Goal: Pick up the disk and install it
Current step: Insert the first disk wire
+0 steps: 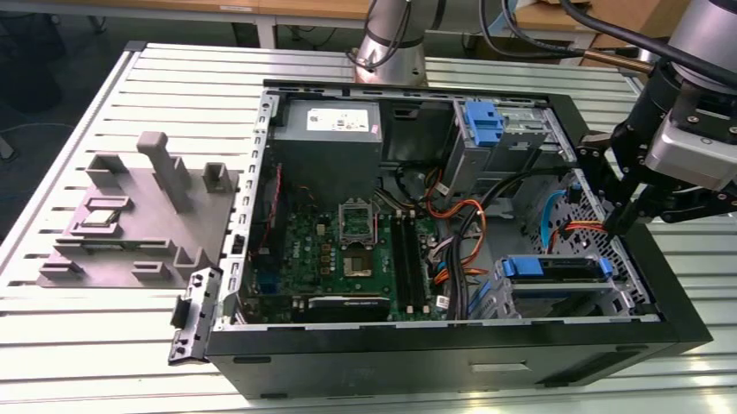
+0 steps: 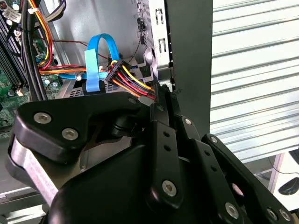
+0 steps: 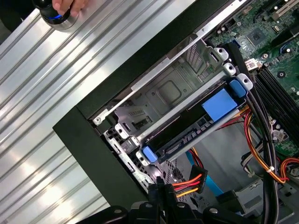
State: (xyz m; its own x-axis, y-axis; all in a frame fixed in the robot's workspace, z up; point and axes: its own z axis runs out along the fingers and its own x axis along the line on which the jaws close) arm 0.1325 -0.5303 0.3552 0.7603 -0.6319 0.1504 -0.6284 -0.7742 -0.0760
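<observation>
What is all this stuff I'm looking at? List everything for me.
Computer case: one, black, lying open on the table.
Table: one, silver slatted metal, under everything.
Circuit board: one, green, on the case floor.
Power supply: one, grey box, far corner of the case.
Disk: one, grey in a blue bracket, seated in the near bay at the exterior view's right.
Drive caddy: one, blue-handled, beside the power supply.
Cables: several, orange, black and blue, inside the case.
Fixture: one, grey, on the table at the exterior view's left.
Gripper: one, black, fingers together, holding a cable connector, above the case's edge near the disk.
</observation>
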